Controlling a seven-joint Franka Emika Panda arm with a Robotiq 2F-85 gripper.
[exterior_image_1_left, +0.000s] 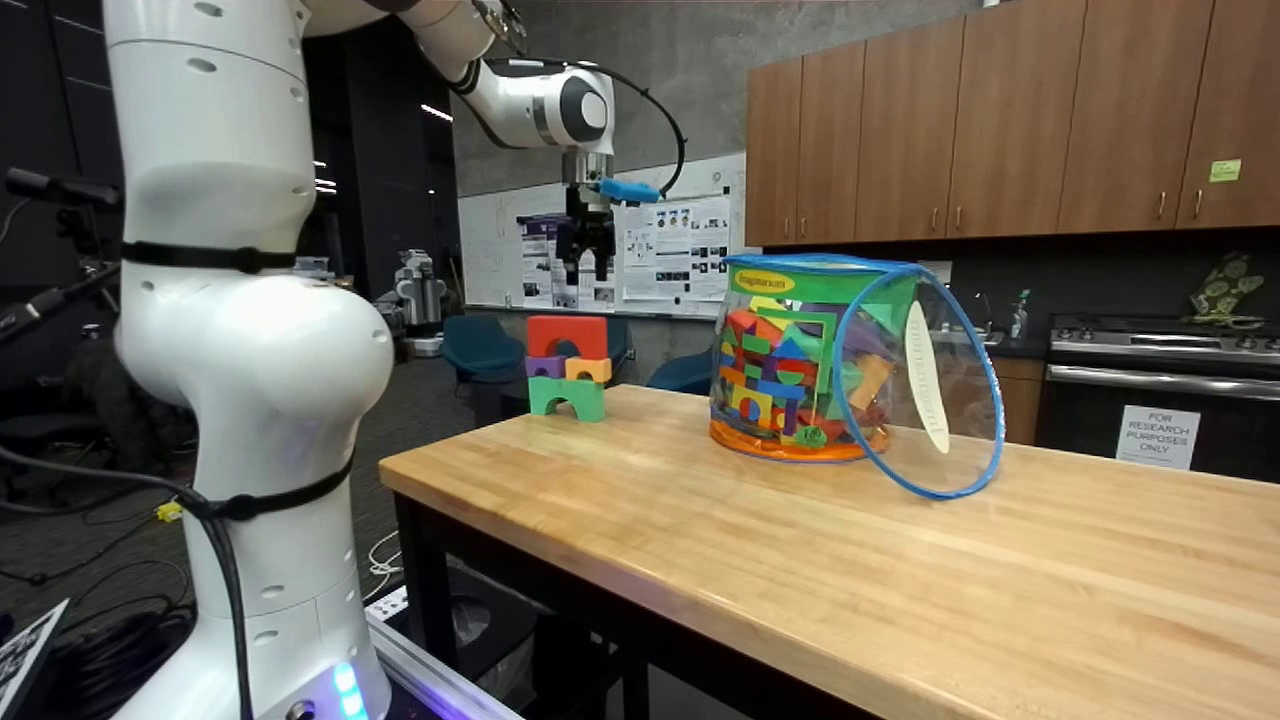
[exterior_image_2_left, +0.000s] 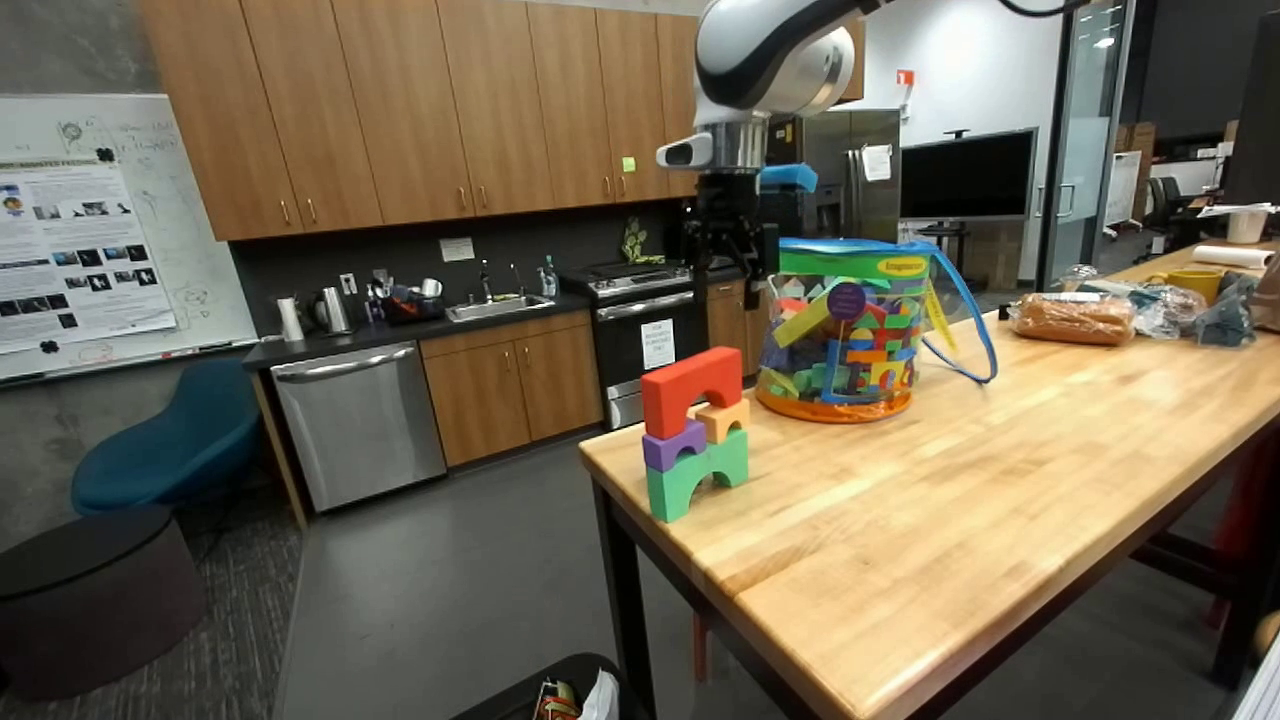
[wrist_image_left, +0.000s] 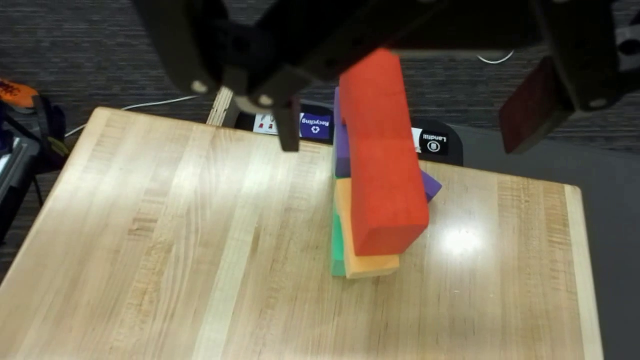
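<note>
My gripper (exterior_image_1_left: 587, 265) hangs fingers down, open and empty, above a small block tower. In the wrist view its two fingers stand wide apart, on either side of the red arch block (wrist_image_left: 387, 170), and do not touch it. The red arch block tops the tower in both exterior views (exterior_image_1_left: 567, 330) (exterior_image_2_left: 690, 390). Beneath it, side by side, are a purple block (exterior_image_2_left: 675, 447) and a light orange block (exterior_image_2_left: 722, 418). A green arch block (exterior_image_2_left: 700, 470) stands at the bottom, on the wooden table (exterior_image_2_left: 950, 500). A purple corner (wrist_image_left: 431, 186) juts out beside the red block in the wrist view.
A clear tub (exterior_image_1_left: 790, 380) full of coloured blocks stands near the tower, its round blue-rimmed lid (exterior_image_1_left: 985, 360) hanging open at the side. The tower is close to the table's edge. Bread (exterior_image_2_left: 1075, 318) and bags lie farther along the table. Bins (wrist_image_left: 440, 142) stand below the edge.
</note>
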